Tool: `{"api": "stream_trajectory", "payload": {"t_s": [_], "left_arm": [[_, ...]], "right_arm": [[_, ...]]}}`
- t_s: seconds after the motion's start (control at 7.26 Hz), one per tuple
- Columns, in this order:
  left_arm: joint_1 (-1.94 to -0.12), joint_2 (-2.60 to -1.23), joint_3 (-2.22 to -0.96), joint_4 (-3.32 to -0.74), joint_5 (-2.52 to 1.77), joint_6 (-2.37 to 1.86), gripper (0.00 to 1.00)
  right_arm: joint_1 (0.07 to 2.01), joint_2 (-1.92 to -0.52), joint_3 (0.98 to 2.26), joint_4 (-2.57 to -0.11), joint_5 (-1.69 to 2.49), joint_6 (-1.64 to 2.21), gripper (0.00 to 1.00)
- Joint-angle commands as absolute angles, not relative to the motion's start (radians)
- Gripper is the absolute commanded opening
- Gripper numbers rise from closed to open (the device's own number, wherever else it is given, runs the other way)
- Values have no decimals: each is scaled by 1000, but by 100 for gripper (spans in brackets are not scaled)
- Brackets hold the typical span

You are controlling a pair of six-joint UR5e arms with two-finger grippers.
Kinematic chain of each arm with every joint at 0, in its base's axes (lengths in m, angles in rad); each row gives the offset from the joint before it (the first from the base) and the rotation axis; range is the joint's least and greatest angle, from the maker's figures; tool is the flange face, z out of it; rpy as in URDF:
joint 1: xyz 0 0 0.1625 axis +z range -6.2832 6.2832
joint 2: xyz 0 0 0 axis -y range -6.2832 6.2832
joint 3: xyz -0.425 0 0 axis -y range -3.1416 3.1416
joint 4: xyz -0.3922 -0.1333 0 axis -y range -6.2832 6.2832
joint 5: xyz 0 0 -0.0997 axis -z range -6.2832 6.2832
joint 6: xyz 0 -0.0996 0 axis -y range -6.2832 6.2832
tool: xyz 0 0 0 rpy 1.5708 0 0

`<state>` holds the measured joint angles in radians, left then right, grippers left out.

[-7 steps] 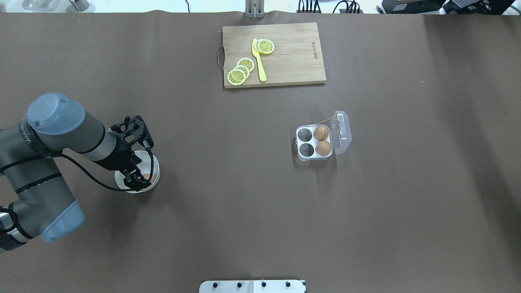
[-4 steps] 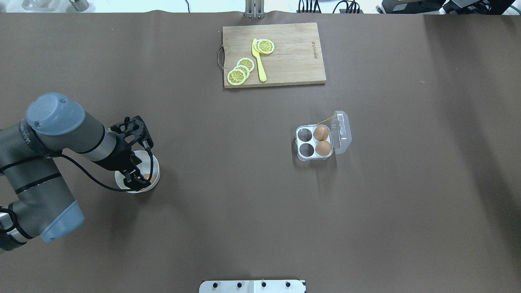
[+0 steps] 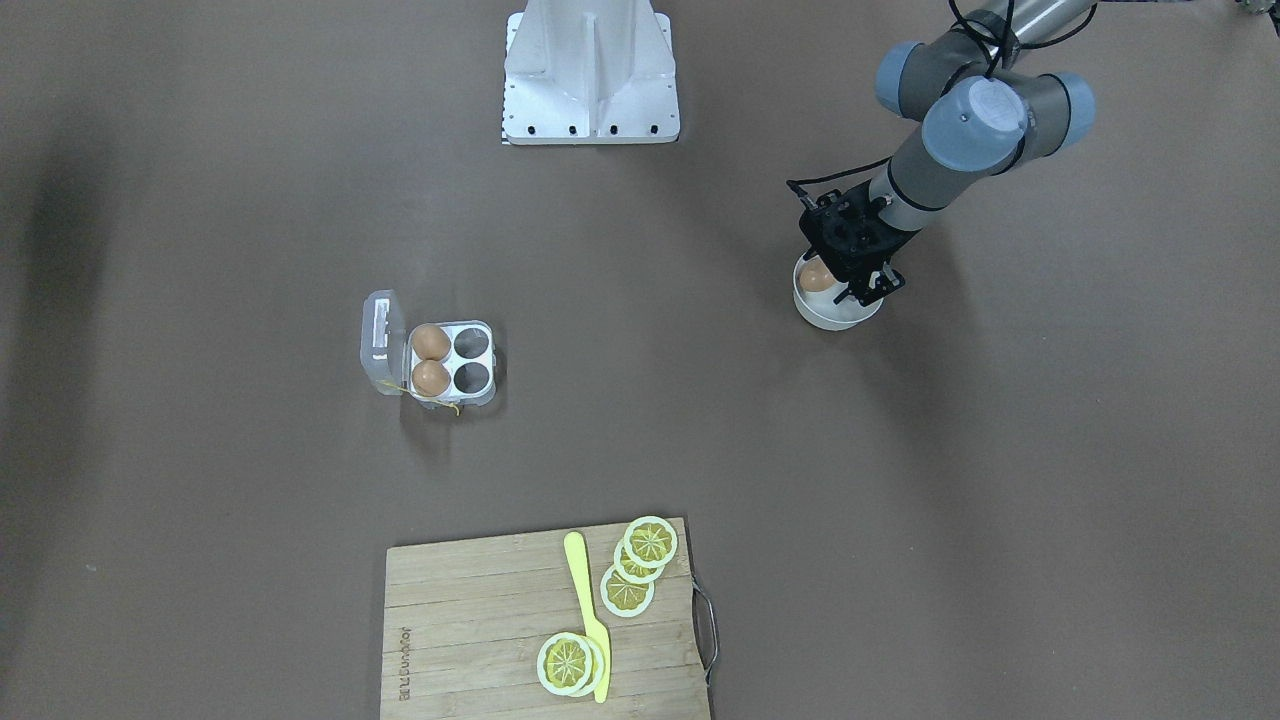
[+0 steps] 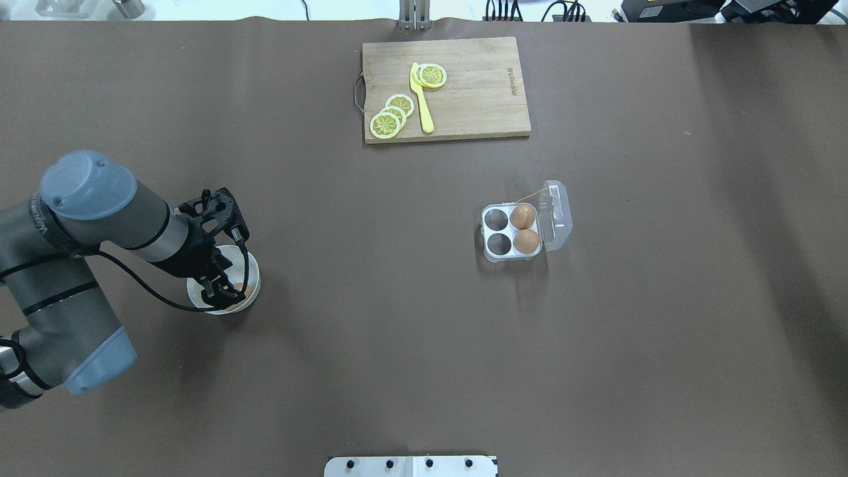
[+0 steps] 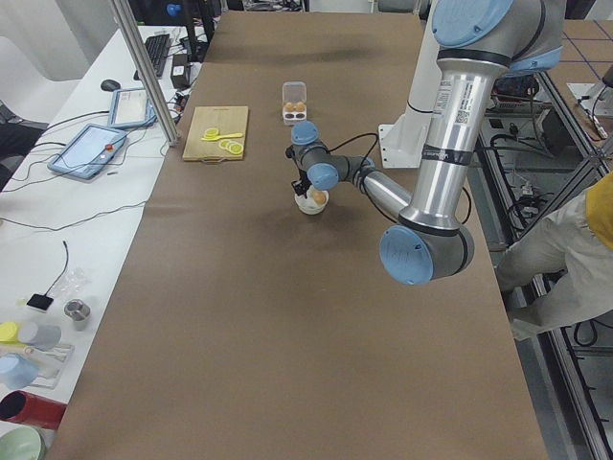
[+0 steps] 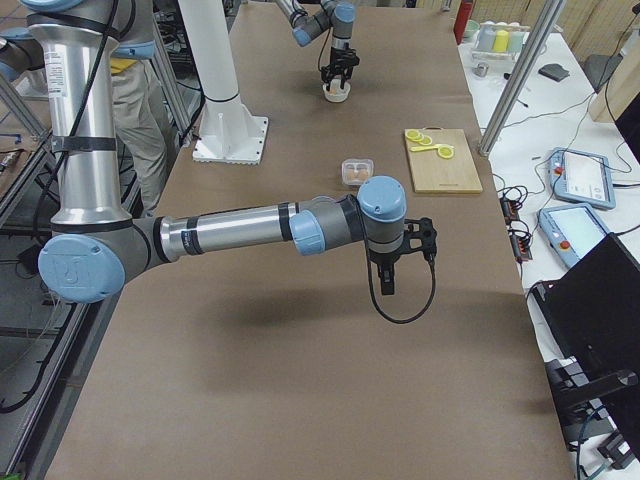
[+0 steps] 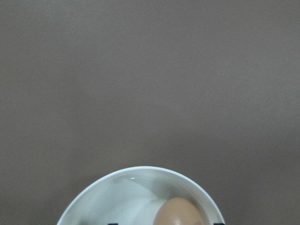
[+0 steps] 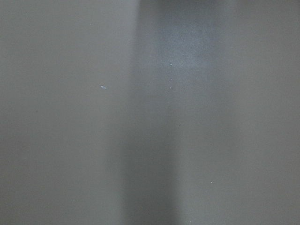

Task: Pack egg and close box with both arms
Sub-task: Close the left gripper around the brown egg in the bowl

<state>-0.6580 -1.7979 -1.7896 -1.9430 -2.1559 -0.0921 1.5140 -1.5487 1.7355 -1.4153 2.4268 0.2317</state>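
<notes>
Though it has barely moved, the left gripper (image 4: pixel 224 297) still straddles the egg (image 7: pixel 177 213), jaws spread.

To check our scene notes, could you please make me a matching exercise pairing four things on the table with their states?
Things:
1. box
2. bowl
3. cutting board
4. left gripper

States:
A. bears lemon slices
B. open, poised at the bowl
C. lid open, two eggs inside
D. holds one egg

Pairs: 1-C; 2-D; 3-A; 4-B
</notes>
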Motion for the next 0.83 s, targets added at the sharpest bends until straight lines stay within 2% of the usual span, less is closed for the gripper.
{"api": "stream_trajectory", "payload": {"t_s": [0.0,0.69], "left_arm": [[-658,-1795,-1789,-1945,-2155,-92,69],[-657,-1784,-1779,-1962,-2154,-94,69]], "right_arm": [[1514,-1549,1740,-1416,2427,232,100],[1514,-1549,1740,-1416,2427,235,100]]}}
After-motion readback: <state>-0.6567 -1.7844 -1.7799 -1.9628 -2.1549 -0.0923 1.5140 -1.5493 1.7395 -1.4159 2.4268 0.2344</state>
